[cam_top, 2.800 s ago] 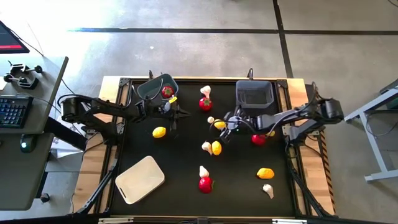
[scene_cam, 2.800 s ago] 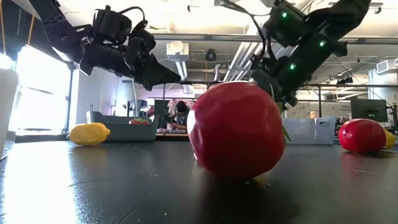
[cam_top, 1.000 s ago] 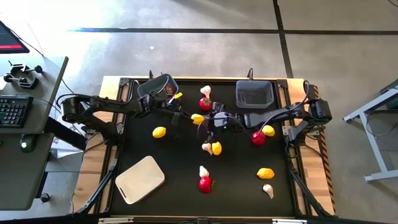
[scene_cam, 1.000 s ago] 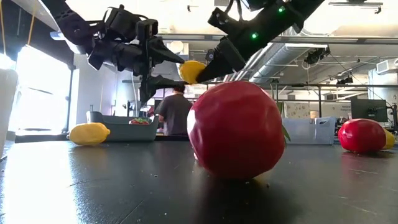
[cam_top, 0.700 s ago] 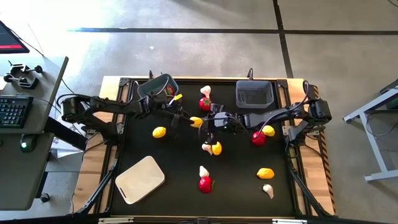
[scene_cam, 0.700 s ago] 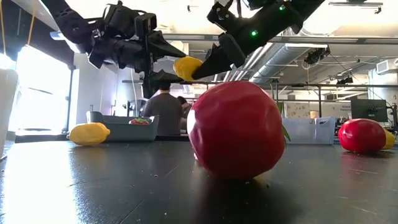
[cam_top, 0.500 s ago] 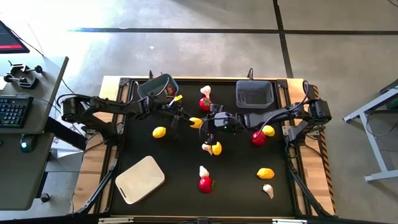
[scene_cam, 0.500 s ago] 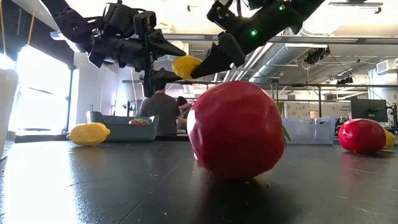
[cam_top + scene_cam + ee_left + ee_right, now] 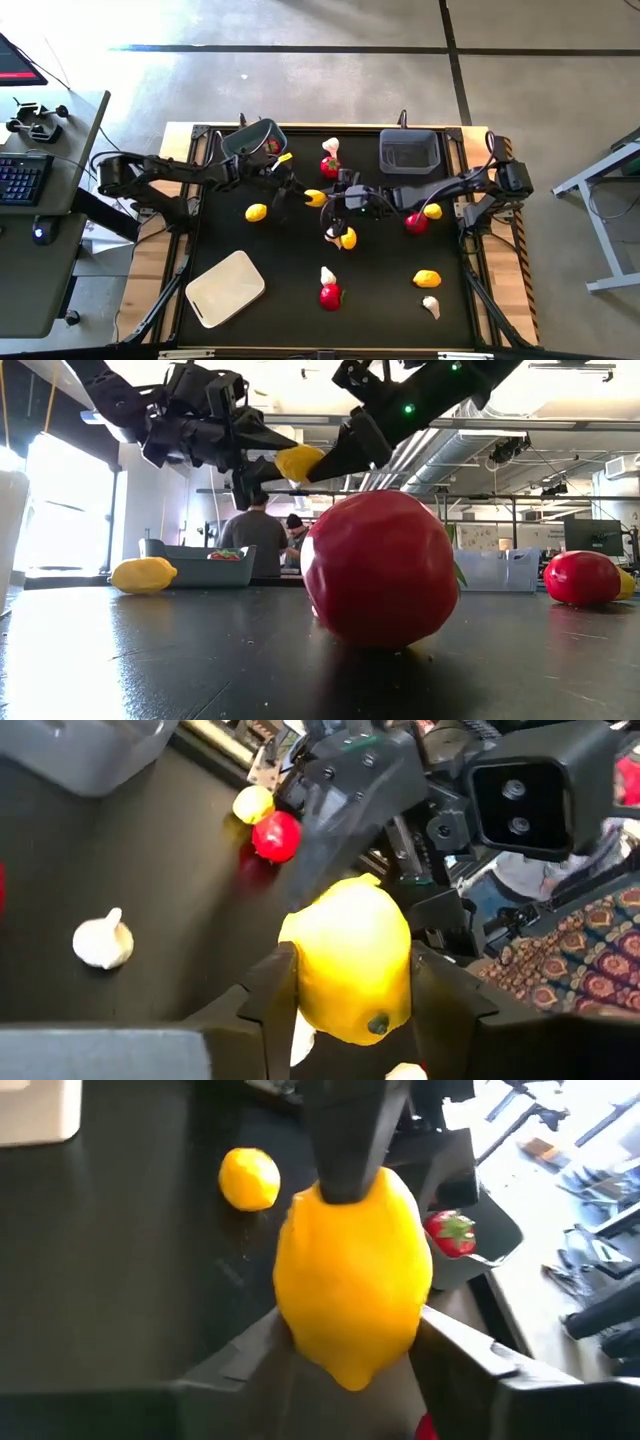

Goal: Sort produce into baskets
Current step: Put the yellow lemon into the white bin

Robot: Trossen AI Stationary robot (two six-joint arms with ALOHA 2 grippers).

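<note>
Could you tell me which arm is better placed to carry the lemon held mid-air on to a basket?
Probably the left. Both the left gripper and the right gripper clasp the lemon above the table's middle, but the left arm reaches out from beside the rounded grey-blue bin, which already holds a red piece.

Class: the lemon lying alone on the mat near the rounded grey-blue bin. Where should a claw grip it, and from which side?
Grip the lone lemon across its narrow middle, coming straight down from above. It lies on its side on the mat with nothing touching it, so its short width suits the fingers; its tapered ends would likely slip.
</note>
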